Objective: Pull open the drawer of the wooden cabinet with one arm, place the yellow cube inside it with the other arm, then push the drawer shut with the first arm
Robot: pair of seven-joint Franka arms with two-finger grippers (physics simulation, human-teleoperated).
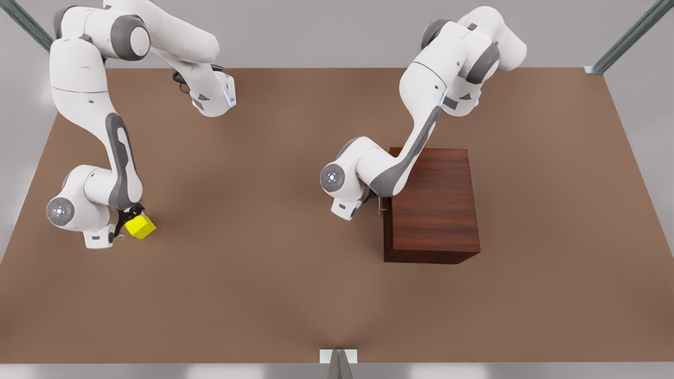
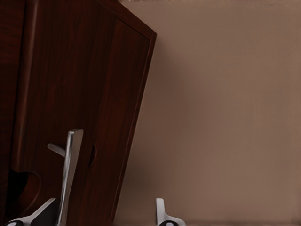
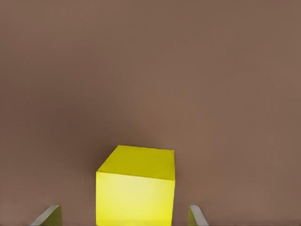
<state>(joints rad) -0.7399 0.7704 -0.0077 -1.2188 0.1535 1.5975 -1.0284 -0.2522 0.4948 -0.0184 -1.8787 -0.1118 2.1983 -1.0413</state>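
The wooden cabinet (image 1: 434, 210) stands right of centre in the front view. Its drawer (image 2: 70, 94) faces that view's left and looks flush with the cabinet. My left gripper (image 1: 376, 203) is at the drawer front, open, and its fingers (image 2: 162, 214) straddle the silver bar handle (image 2: 69, 174) without squeezing it. The yellow cube (image 1: 141, 226) rests on the table at the front view's left. My right gripper (image 1: 125, 221) is lowered around the cube (image 3: 136, 183), open, with a gap between the cube and each of its fingertips (image 3: 196, 216).
The brown table (image 1: 295, 273) stretches wide between the two arms and in front of them. Metal frame posts (image 1: 626, 39) rise at the back corners. A small metal bracket (image 1: 338, 358) sits at the middle of the near edge.
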